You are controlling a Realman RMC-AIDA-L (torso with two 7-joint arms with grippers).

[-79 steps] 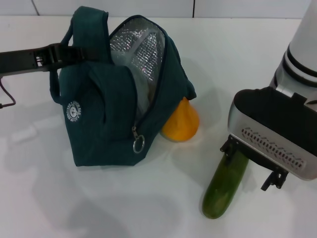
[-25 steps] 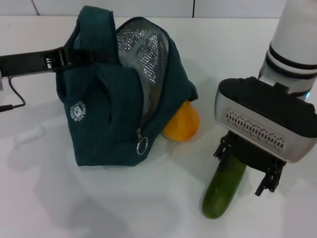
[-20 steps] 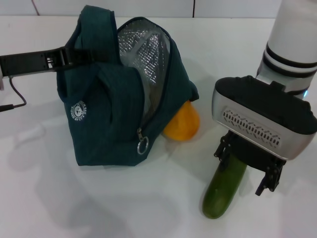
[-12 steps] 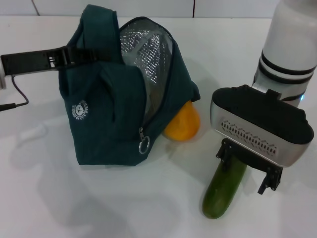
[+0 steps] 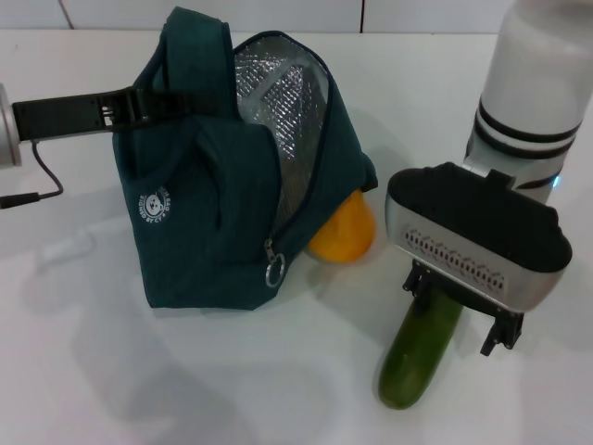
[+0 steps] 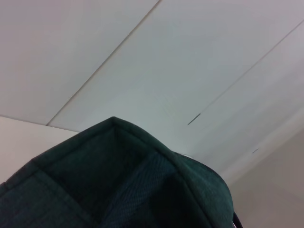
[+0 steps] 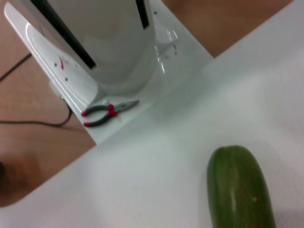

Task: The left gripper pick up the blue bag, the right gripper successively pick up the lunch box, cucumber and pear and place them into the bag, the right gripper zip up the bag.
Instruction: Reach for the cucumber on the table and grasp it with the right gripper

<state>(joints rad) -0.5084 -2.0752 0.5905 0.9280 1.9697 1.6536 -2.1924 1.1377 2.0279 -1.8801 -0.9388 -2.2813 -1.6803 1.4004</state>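
The blue bag (image 5: 218,236) stands open on the white table, its silver lining showing. My left gripper (image 5: 148,100) is shut on one of its handles at the top left. The bag fabric fills the lower part of the left wrist view (image 6: 118,180). The pear (image 5: 345,232) lies against the bag's right side, partly hidden by it. The cucumber (image 5: 422,348) lies at the front right and also shows in the right wrist view (image 7: 240,190). My right gripper (image 5: 456,311) is open, with a finger on each side of the cucumber's far end. The lunch box is not in view.
The bag's ring zip pull (image 5: 274,273) hangs at the front of the opening. The table (image 5: 185,371) is white. A black cable (image 5: 37,185) trails at the left edge. Pliers (image 7: 107,111) lie on the robot's base beyond the table edge.
My left gripper and the bag have shifted slightly to the right. My right gripper has moved left and settled lower over the cucumber's far end. The cucumber and pear have not moved.
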